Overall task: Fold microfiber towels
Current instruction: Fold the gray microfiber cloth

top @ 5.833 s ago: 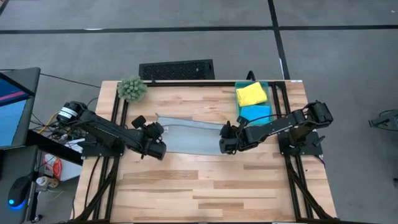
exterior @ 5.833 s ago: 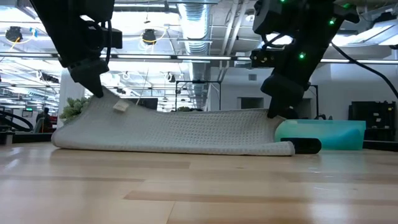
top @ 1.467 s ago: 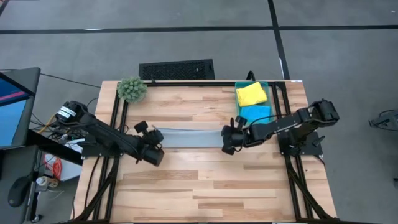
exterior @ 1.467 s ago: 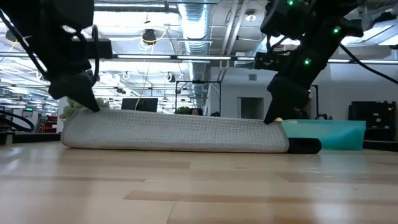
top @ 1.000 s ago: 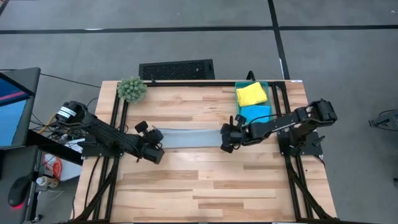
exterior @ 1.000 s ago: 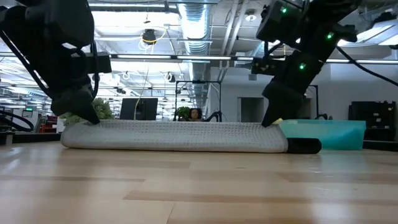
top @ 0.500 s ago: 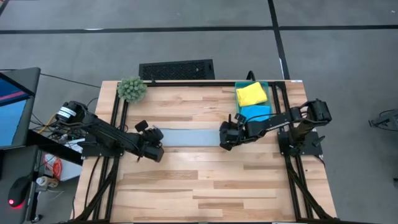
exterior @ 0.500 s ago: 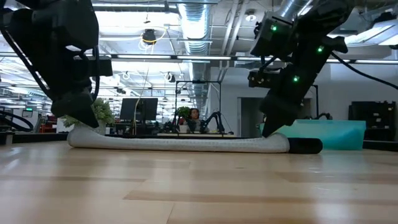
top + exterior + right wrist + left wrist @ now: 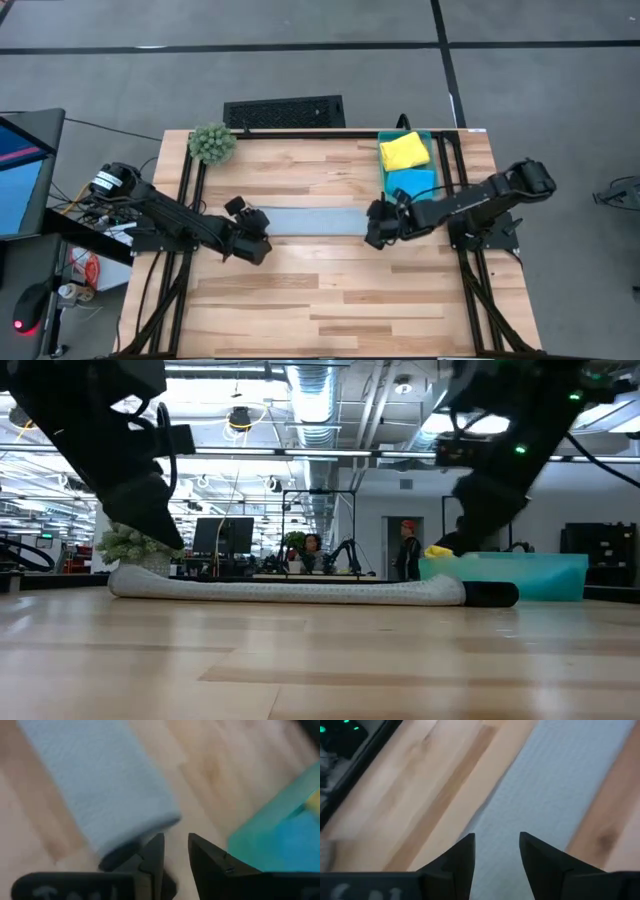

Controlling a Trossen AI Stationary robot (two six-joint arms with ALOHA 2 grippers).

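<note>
A pale grey microfiber towel lies flat on the wooden table as a long narrow folded strip, running left to right. My left gripper hangs open just above its left end. My right gripper hangs open beside its right end. In the low view both grippers, the left one and the right one, stand clear above the towel. A yellow towel and a bright blue towel lie in a teal bin at the far right.
A small black block lies on the table at the grey towel's right end. A fuzzy green plant stands at the far left corner. A black grille sits beyond the far edge. Bare wood stretches toward the near edge.
Both grippers have opened and let go of the grey towel. Its raised upper layer has dropped, so the strip now lies flat. My left gripper has lowered a little. My right gripper has drawn back toward the table's right edge, off the towel's end.
</note>
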